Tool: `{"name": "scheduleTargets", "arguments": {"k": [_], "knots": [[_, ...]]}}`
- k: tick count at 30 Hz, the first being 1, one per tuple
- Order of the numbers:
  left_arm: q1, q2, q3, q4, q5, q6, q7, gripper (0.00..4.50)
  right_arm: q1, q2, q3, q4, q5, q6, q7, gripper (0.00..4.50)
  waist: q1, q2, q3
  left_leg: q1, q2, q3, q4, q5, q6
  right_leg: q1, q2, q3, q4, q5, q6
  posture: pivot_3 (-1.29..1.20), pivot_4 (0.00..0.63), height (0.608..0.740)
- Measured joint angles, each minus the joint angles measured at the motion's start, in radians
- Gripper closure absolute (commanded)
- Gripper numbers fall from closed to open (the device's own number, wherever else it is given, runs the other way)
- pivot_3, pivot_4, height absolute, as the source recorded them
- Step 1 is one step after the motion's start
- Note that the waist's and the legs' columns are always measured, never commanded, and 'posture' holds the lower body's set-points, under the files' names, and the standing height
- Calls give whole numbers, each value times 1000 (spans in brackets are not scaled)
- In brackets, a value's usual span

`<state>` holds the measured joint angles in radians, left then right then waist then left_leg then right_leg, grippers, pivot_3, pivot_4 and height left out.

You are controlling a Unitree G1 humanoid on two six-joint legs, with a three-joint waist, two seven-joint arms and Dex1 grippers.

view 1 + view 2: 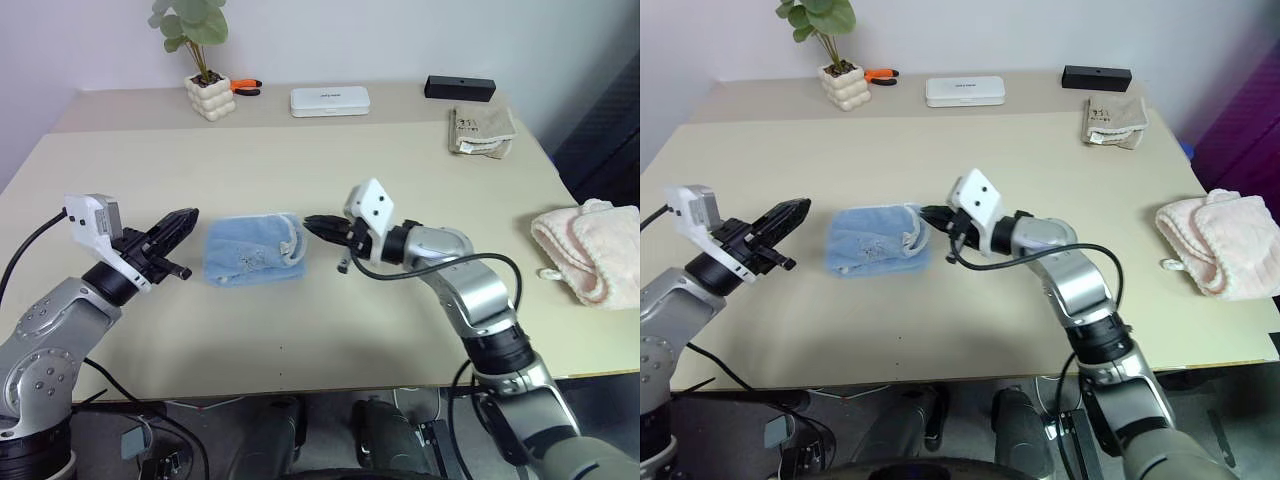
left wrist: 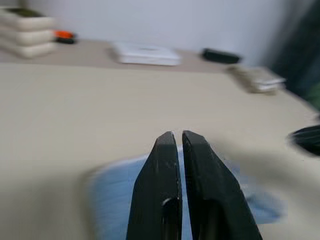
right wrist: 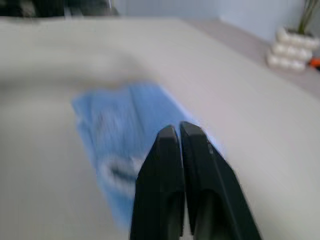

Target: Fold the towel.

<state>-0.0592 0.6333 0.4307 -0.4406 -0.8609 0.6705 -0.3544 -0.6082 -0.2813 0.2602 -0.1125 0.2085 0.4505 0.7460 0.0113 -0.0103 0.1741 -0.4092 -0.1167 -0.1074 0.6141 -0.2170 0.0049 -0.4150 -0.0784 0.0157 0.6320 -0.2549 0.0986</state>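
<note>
With the towel (image 1: pixel 252 250) lying folded into a small bundle mid-table between them, the left gripper (image 1: pixel 186 222) and right gripper (image 1: pixel 313 223) both hold their fingers pressed together and empty, so any tidying should press the loose right edge flat

Light blue towel (image 1: pixel 253 251) with whitish trim (faint dark print), beige desk (image 1: pixel 400 180), pink towel (image 1: pixel 590 248), black hands.

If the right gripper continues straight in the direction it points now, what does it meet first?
Most likely the towel: the shut right gripper points at its near edge, close by. Whether it would pass just above is unclear.
</note>
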Motion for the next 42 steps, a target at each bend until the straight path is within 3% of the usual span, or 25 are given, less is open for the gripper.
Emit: {"name": "scheduleTargets", "arguments": {"k": [8,15,18,24,31,40,41,42], "knots": [[-22,27,-316,182,341,-118,-98,4472,-87,138,153,287,-126,-19,-41,4500,-11,0,0,0,0,0,-2,2,-4,-7,0,1,3,1,-1,0,150,736],[48,14,-336,215,447,-222,-166,4472,-53,132,184,333,-191,-22,-59,4500,-26,1,-1,0,0,0,-2,2,-3,-8,0,1,6,1,-1,0,150,736],[89,-57,-255,185,387,-229,-162,4500,-18,117,119,280,-144,19,-50,3620,-25,1,0,0,0,0,-2,2,-3,-9,0,1,6,1,-1,0,150,736],[230,-63,-76,61,348,-296,-186,4500,7,89,-74,73,31,296,-51,697,-31,0,-1,-1,1,1,-3,1,-3,-8,0,2,6,1,-2,0,150,736],[352,-55,-10,49,349,-358,-265,4500,11,220,-144,110,138,546,-166,697,-26,1,-1,-1,1,1,-2,1,-3,-9,0,2,7,0,-5,0,150,736],[401,-64,-23,-4,351,-370,-290,4500,-93,338,-191,337,149,573,-278,697,-31,1,-1,-1,1,1,-2,1,-3,-10,1,1,6,1,-3,0,150,736],[400,-67,-27,-8,351,-370,-288,4500,-99,346,-189,350,149,567,-279,1181,-32,1,-1,-1,1,1,-3,1,-3,-10,1,1,6,1,-3,0,150,736],[400,-67,-29,-11,351,-370,-285,4500,-103,353,-190,359,150,566,-279,1371,-33,1,-1,-1,1,1,-3,1,-3,-10,1,1,6,1,-3,0,150,736]]}}
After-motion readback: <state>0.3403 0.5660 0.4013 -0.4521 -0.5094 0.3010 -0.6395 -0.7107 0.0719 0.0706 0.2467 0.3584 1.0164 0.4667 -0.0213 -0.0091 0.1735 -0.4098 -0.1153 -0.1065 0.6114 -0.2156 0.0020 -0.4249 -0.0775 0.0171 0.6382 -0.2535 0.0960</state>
